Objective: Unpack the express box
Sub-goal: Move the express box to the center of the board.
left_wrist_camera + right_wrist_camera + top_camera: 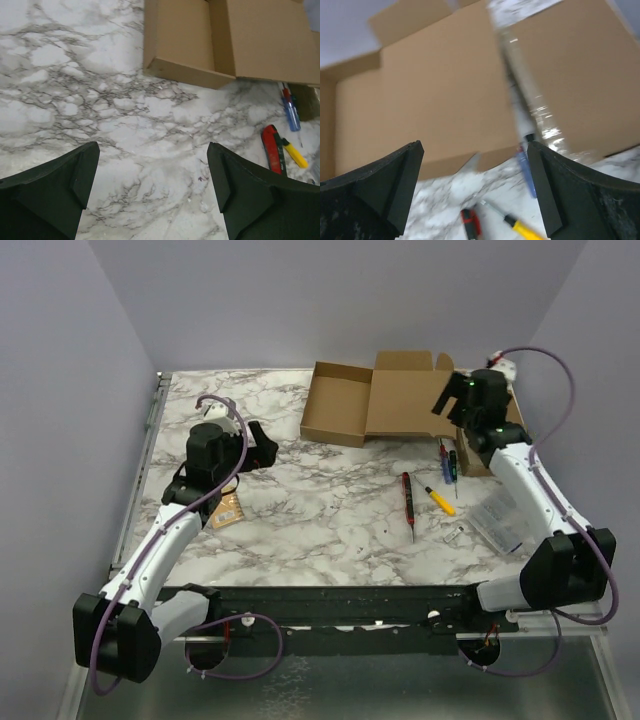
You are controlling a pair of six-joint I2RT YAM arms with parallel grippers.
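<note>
Express box [385, 400] was found opened flat at far side of marble-patterned table [320, 520]: plain brown cardboard, shallow tray at left, bare cardboard seen inside. Red-black screwdriver [407, 498], yellow-handled screwdriver [438, 500], blue screwdriver [450, 462] and clear plastic bag [500, 518] were laid out near box. Print on tan packet [228, 508] could not be read. Left gripper [152, 190] was held wide apart over table. Right gripper [475, 190] was held likewise apart above box edge, nothing clasped.

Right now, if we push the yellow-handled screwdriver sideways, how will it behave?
The yellow-handled screwdriver looks rigid, so it should move as one piece. Its handle looks round and lies flat on the smooth marble table, so it will probably roll or skid. Small and slim, likely light; a push off-centre may spin it toward the red screwdriver nearby.
</note>
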